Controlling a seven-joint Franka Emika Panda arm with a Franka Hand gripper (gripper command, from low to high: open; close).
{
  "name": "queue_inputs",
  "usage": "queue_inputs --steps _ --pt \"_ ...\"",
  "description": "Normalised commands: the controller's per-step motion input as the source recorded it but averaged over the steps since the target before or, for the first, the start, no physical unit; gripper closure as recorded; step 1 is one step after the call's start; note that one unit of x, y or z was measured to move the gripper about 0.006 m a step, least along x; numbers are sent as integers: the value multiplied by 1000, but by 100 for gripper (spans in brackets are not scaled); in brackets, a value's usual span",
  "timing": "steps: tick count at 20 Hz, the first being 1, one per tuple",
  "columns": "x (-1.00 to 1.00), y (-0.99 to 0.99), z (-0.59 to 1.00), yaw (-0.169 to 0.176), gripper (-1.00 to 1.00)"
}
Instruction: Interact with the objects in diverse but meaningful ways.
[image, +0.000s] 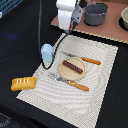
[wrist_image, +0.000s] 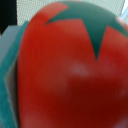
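Wrist view is filled by 1 red tomato with a green star top, pressed so close that the gripper seems clenched on it, held high above the mat near the grey pot. The carry step looks in hand; next comes choosing a free spot and lowering gently. Counted below: 1 sausage on 1 plate, 1 bread block, 1 blue carton, 1 fork, 1 knife.

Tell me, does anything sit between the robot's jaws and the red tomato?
Nothing visible does. In the wrist view the tomato fills almost the whole picture, with no other object in front of it. The jaws already hold it.
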Motion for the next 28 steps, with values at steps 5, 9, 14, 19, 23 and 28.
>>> queue_inputs --steps 5,9,14,19,23,28 --pt "126 -77 -618 0 100" --pt "0 12 -609 12 100" --pt "0 29 -453 0 100" --pt "13 259 738 0 -100" --pt "-21 329 1000 0 -100" --pt "-159 129 1000 0 -100"
